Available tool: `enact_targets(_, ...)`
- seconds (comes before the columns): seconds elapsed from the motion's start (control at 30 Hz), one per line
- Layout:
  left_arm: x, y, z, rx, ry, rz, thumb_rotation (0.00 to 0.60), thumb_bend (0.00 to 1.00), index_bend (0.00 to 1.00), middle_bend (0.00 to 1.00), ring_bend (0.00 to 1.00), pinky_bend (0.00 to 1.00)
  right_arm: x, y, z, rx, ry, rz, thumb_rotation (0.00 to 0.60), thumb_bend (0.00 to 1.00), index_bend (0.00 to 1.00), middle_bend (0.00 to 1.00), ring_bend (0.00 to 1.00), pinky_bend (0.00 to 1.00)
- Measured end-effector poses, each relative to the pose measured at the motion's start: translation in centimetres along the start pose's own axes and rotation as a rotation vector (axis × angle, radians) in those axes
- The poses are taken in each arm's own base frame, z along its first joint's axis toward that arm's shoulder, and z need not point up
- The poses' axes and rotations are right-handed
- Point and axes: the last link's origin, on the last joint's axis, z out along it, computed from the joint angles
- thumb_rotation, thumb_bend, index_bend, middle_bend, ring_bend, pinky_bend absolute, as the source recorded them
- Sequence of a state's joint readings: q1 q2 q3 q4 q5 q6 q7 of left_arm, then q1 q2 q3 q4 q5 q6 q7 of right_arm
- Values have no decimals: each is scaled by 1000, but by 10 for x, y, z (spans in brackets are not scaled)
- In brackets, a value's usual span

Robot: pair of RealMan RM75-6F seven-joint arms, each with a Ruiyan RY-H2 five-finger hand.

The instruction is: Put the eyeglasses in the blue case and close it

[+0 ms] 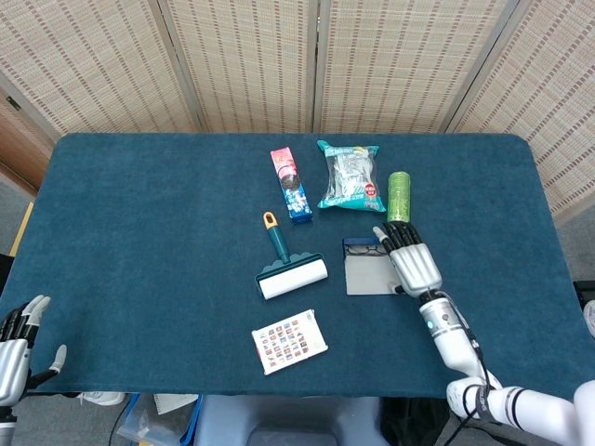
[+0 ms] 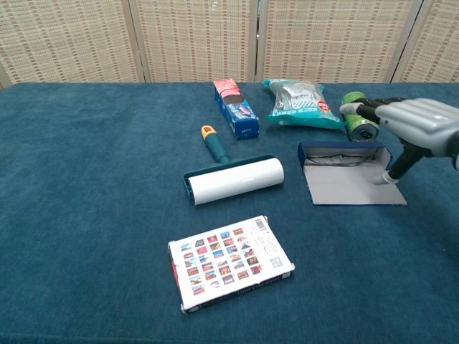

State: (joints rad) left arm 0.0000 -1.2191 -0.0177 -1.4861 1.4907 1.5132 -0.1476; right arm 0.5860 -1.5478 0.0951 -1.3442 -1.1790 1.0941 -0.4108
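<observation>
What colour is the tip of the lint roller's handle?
Orange, on a dark teal handle; the lint roller shows it best in the chest view.

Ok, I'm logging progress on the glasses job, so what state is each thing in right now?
blue case: open, lid flat on the table.
eyeglasses: lying inside the case.
right hand: fingers spread, holding nothing, thumb tip at the lid's right corner.
left hand: open, over the table's near-left corner.
lint roller: lying on its side.
green can: on its side.
</observation>
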Motion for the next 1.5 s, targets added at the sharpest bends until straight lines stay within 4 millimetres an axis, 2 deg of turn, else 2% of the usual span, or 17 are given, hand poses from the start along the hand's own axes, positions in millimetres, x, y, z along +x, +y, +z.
enact_targets(0.17, 0, 2, 0, -7, 1, -2, 600, 401, 0, 0, 0, 0, -13, 5, -13, 5, -22, -2, 600, 132, 0, 0, 0, 3)
enact_targets(0.5, 0, 0, -2, 5, 0, 1, 600, 401, 0, 0, 0, 0, -30, 8, -10, 8, -53, -32, 600, 132, 0, 0, 0, 2)
enact_targets(0.97, -1, 0, -1, 5, -3, 1, 600, 401, 0, 0, 0, 0, -36, 9, -1, -9, -65, -45, 600, 133, 0, 0, 0, 2)
enact_targets(1.27, -1, -1, -1, 9, -1, 2, 600, 401, 0, 0, 0, 0, -36, 7, 7, -9, -49, -47, 600, 270, 0, 0, 0, 3)
enact_targets(1.5, -1, -2, -2, 12, -1, 0, 600, 401, 0, 0, 0, 0, -31, 6, 13, -5, -34, -48, 600, 282, 0, 0, 0, 2)
